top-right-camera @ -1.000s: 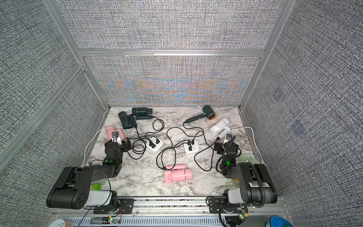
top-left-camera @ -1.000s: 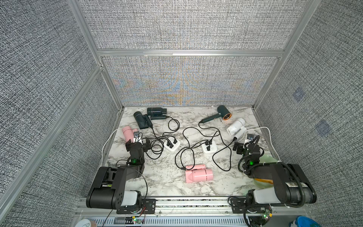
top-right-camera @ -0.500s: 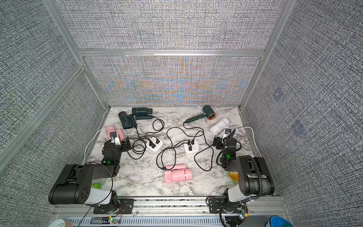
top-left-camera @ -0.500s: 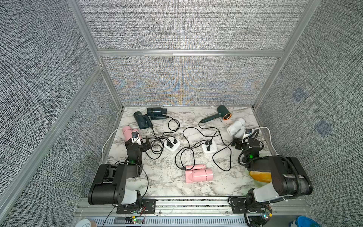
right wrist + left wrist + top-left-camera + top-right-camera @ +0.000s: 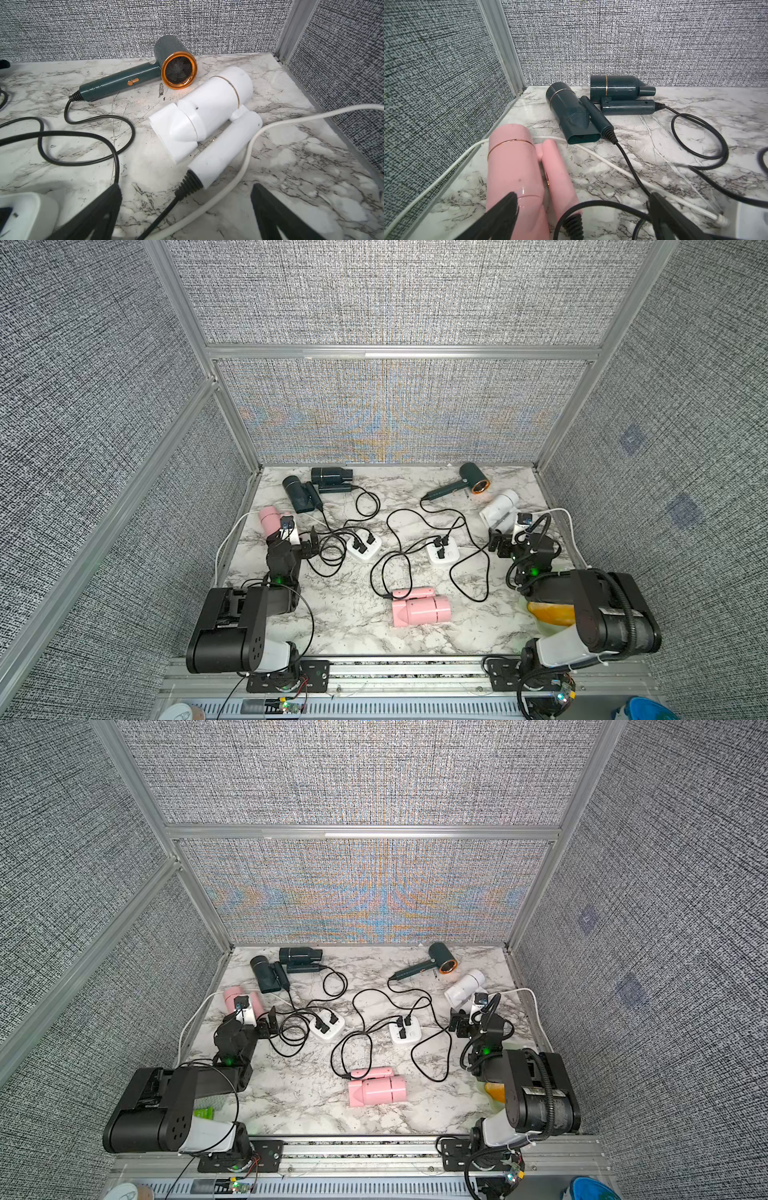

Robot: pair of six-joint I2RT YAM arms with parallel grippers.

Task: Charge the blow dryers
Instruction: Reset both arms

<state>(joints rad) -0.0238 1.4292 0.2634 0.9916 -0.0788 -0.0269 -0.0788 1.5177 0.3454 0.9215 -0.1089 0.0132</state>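
Observation:
Several blow dryers lie on the marble table (image 5: 345, 614). Two dark teal ones (image 5: 330, 475) (image 5: 299, 494) are at the back left. A copper-ringed one (image 5: 471, 481) and a white one (image 5: 498, 508) are at the back right. One pink dryer (image 5: 269, 519) lies at the left and another pink dryer (image 5: 419, 610) at the front centre. My left gripper (image 5: 582, 195) stands open just short of the left pink dryer (image 5: 517, 166), its cord between the fingers. My right gripper (image 5: 186, 188) stands open at the cord end of the white dryer (image 5: 207, 118).
Two white socket blocks (image 5: 365, 548) (image 5: 444, 553) with black plugs in them sit mid-table amid looping black cords (image 5: 469, 572). White cables (image 5: 226, 543) (image 5: 571, 531) run along both side edges. An orange thing (image 5: 548, 611) lies under the right arm. Fabric walls close three sides.
The left gripper has barely moved beside the pink dryer, and the right has moved a little toward the back of the table, up to the white one. Both have stayed open.

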